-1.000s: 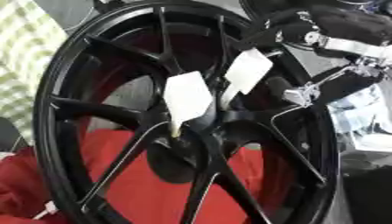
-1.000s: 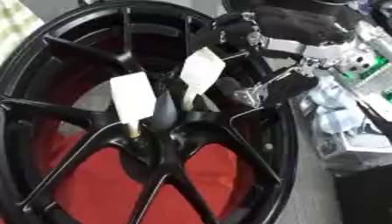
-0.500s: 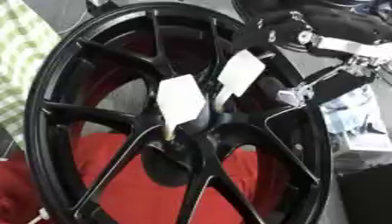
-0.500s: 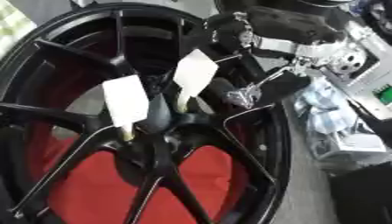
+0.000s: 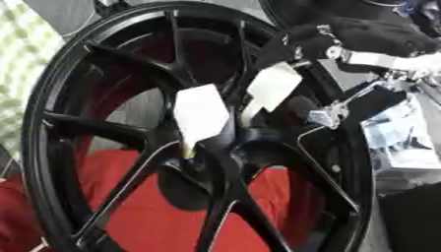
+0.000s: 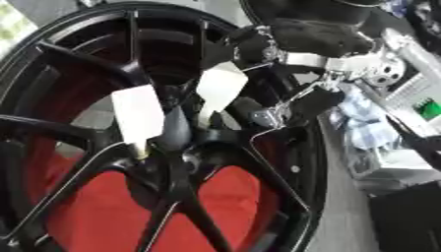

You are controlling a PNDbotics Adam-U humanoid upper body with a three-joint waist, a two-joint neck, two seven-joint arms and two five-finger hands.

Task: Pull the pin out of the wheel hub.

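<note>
While the right hand (image 6: 323, 37) reaches in from the upper right against the rim of the black wheel hub (image 5: 95, 123), its fingers are too hard to make out to tell whether they are curled or straight, or hold anything. Below and to the left of the hand, two pale flat tags stand up near the hub's centre; the nearer tag (image 5: 272, 87) lies just beside it, the farther tag (image 5: 201, 114) sits beyond. Red cloth (image 5: 146, 206) shows through the spokes, well below the hand.

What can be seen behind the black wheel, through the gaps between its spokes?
Behind the black wheel, red cloth shows through the lower gaps between the spokes. A grey surface also shows through the gap on the left, beyond the cloth.
</note>
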